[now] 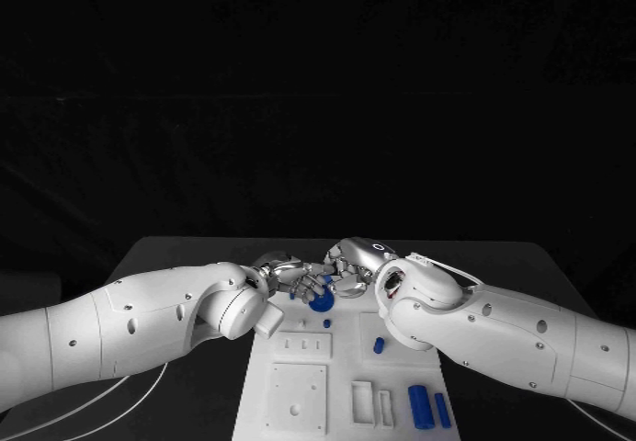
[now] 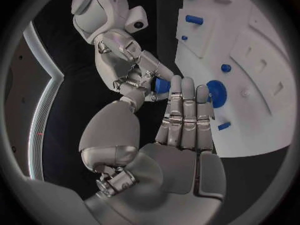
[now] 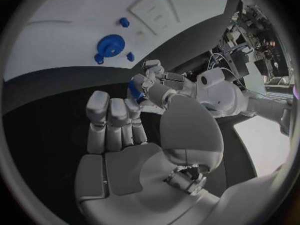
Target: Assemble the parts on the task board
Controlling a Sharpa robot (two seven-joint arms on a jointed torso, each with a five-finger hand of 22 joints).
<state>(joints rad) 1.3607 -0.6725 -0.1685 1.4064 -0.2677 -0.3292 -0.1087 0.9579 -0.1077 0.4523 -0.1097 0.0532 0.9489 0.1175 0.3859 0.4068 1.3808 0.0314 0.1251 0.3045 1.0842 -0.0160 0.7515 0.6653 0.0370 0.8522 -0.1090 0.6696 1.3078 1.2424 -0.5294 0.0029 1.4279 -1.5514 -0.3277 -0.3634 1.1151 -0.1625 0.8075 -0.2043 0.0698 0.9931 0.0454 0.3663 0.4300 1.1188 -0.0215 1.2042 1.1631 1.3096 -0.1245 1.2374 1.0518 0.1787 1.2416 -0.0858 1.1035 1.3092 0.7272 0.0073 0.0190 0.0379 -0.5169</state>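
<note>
Black counter (image 1: 186, 257) under the task board (image 1: 299, 404): both hands meet above the blue gear (image 1: 320, 300), the right hand (image 1: 356, 268) pinching a small blue part (image 2: 162, 85), the left hand (image 1: 285, 276) with straight fingers (image 2: 185, 110) holding nothing, so I'd steady, then lower squarely.

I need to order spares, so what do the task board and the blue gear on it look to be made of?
The task board looks like matte white plastic, possibly machined or printed: flat, no glare, with crisp raised blocks and recesses. The blue gear looks like solid-coloured moulded or printed plastic: even blue, dull sheen, fine teeth on the rim. Neither shows a metallic shine, but I cannot be sure from looks alone.
</note>
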